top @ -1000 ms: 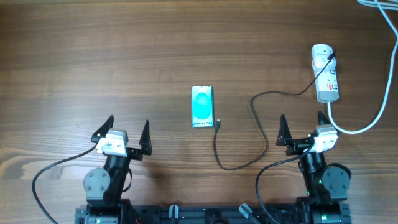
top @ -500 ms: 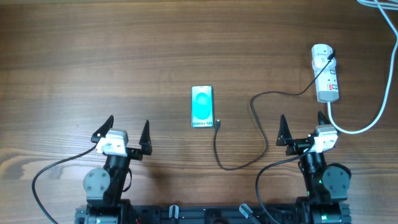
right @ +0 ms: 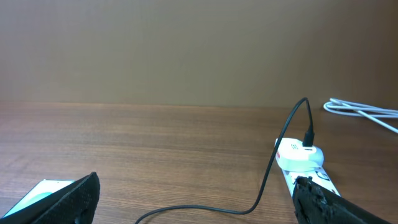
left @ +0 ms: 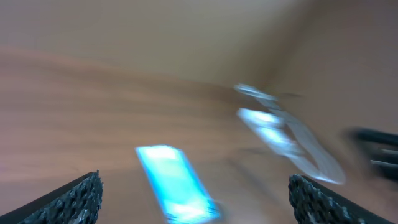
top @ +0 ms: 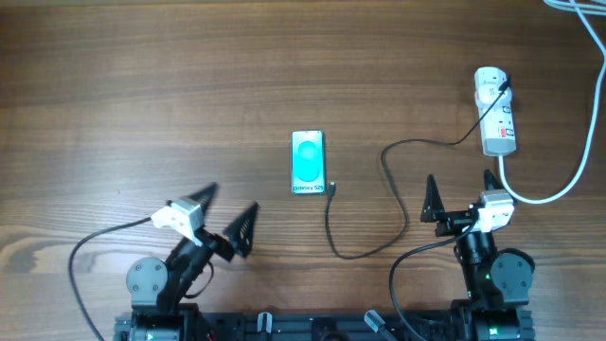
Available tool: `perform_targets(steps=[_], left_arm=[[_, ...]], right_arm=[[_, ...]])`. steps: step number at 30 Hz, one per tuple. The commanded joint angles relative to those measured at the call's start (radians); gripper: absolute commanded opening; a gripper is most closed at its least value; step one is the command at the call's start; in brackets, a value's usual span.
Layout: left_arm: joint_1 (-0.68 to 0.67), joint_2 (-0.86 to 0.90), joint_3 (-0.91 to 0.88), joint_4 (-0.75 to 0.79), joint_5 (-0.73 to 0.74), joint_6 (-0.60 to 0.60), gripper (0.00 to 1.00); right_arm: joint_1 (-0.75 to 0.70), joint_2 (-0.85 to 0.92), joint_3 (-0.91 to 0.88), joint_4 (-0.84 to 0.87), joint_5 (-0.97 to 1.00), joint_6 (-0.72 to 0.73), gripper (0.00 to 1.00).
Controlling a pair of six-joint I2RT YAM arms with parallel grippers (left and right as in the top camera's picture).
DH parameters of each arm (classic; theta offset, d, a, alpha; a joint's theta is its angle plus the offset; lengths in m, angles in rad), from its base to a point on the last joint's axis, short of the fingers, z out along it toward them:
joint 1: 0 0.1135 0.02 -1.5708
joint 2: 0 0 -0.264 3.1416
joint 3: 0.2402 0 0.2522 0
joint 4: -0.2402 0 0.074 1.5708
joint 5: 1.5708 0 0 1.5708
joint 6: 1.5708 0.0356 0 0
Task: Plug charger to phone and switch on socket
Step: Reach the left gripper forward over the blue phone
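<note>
The phone [top: 307, 162] lies flat mid-table, cyan screen up; it shows blurred in the left wrist view [left: 176, 184] and at the lower left edge of the right wrist view [right: 37, 193]. The charger cable [top: 379, 204] runs from the socket [top: 495, 123] in a loop, and its plug tip [top: 332, 189] rests just right of the phone's near end. The socket also shows in the right wrist view [right: 303, 160]. My left gripper [top: 227, 213] is open and empty, turned toward the phone. My right gripper [top: 461, 197] is open and empty, near the socket.
A thick white cord [top: 578, 161] runs from the socket along the right edge to the far right corner. Black robot cables [top: 85, 256] trail by both arm bases at the front edge.
My left gripper has swung right and rotated toward the phone; its wrist view is motion-blurred. The right arm, phone, cable and socket have not moved.
</note>
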Motion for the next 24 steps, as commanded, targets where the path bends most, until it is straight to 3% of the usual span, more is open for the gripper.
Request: perform_targets(steps=[1,4,8,13,15,21,22,24], left_arm=[[0.008,-0.007,-0.005,0.030,0.349,-0.268,1.00],[0.008,-0.007,-0.005,0.140,0.341,-0.269,1.00],[0.008,-0.007,-0.002,0.361,0.177,-0.425,1.00],[0.008,0.030,0.143,0.377,0.075,-0.386,1.00],[0.008,0.103,0.244,0.289,0.077,-0.324,1.00],[0.008,0.596,0.809,-0.491,0.097,-0.045,1.00],[0.008,0.729,0.941,-0.621,0.209,0.038,1.00],[0.008,0.875,1.060,-0.720,0.380,0.051,1.00]], right_arm=[[0.004,0.003,-0.001,0.002,0.013,-0.012,1.00],[0.004,0.003,-0.001,0.002,0.013,-0.013,1.00],[0.004,0.003,-0.001,0.002,0.013,-0.012,1.00],[0.004,0.003,-0.001,0.002,0.013,-0.012,1.00],[0.004,0.003,-0.001,0.002,0.013,-0.012,1.00],[0.004,0.003,-0.001,0.002,0.013,-0.012,1.00],[0.004,0.003,-0.001,0.002,0.013,-0.012,1.00],[0.004,0.003,-0.001,0.002,0.013,-0.012,1.00]])
